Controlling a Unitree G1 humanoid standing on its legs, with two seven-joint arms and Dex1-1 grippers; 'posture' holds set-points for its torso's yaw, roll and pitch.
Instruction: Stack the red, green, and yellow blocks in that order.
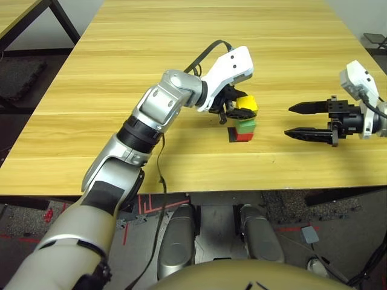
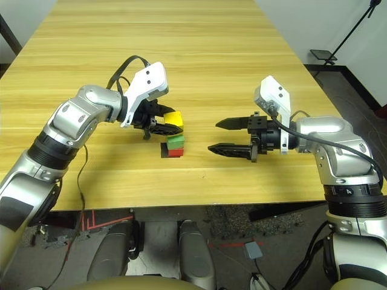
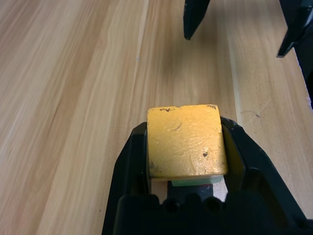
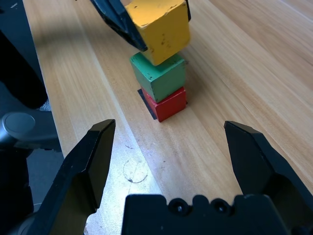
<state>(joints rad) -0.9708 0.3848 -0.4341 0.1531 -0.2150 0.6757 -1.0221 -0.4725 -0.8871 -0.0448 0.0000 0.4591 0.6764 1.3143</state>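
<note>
Green block [image 4: 160, 77] already sits on red block [image 4: 168, 104]. Left gripper [image 1: 237, 109] grips yellow block [image 1: 246, 103] just above green, tilted, not yet placed. Right gripper [image 2: 222, 135], at 3 o'clock of the stack, stands wide open and empty.

Setting: a robotics lab or test room, by my reading.
Surface: a long pale wood-grain surface [image 1: 181, 54] on a black metal frame, bare of household items.
Floor: dark carpet tiles with red tape marks [image 1: 151, 202] beneath the near edge.
Equipment: a black stand [image 2: 347, 36] at the right wall; loose cables [image 2: 302, 266] trail across the floor.
</note>
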